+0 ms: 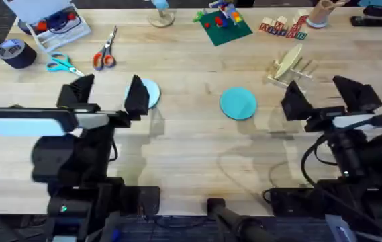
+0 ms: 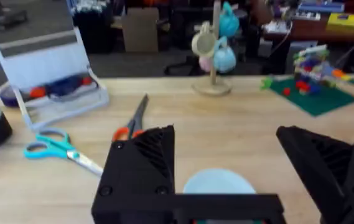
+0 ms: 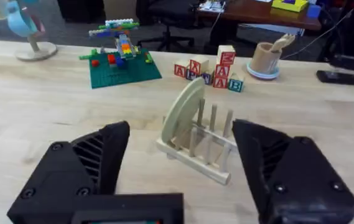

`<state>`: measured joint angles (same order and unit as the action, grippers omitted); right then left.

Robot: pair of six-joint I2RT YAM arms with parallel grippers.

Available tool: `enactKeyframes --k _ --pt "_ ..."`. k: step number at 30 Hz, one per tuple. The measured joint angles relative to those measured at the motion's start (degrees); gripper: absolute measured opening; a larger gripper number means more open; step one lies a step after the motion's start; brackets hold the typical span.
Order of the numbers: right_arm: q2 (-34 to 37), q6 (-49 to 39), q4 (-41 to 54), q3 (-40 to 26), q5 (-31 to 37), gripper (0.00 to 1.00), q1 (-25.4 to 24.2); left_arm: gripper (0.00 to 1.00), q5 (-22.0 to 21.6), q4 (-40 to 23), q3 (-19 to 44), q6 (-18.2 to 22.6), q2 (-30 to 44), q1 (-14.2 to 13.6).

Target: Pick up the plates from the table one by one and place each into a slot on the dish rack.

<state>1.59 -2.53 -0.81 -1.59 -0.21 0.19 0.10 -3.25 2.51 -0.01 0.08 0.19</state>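
Two plates lie flat on the surface [image 1: 177, 144], a third already racked. Nearest me, my left hand [image 1: 109, 94] is well above the table with fingers spread wide, the pale sky-blue plate [image 1: 150, 93] just under its right finger; I'd centre over the rim and pinch one edge, since a flat plate gives little to grip. My right hand [image 1: 325, 94] is also wide, empty, facing the dish rack [image 1: 290, 69]. The teal plate [image 1: 237, 103] sits between the arms. Farther off, the rack holds a cream plate [image 3: 185, 109].
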Motion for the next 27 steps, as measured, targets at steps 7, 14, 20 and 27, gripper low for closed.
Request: enactKeyframes --k 7,14,20,27 --pt "9.6 0.0 2.8 -12.3 0.0 0.995 0.0 0.991 -0.3 -1.4 12.8 -0.2 6.2 0.0" --pt "26.5 0.0 17.0 -33.1 -0.9 0.995 0.0 0.992 -0.5 -16.9 32.1 -0.3 21.8 0.0" --pt "39.3 0.1 27.7 -48.7 -6.0 0.995 -0.1 0.992 -0.8 -31.7 48.1 -0.5 34.6 0.0" --pt "49.6 0.5 46.6 -64.4 -10.1 0.995 -0.1 0.993 -0.2 -48.3 64.0 -0.5 47.3 0.0"
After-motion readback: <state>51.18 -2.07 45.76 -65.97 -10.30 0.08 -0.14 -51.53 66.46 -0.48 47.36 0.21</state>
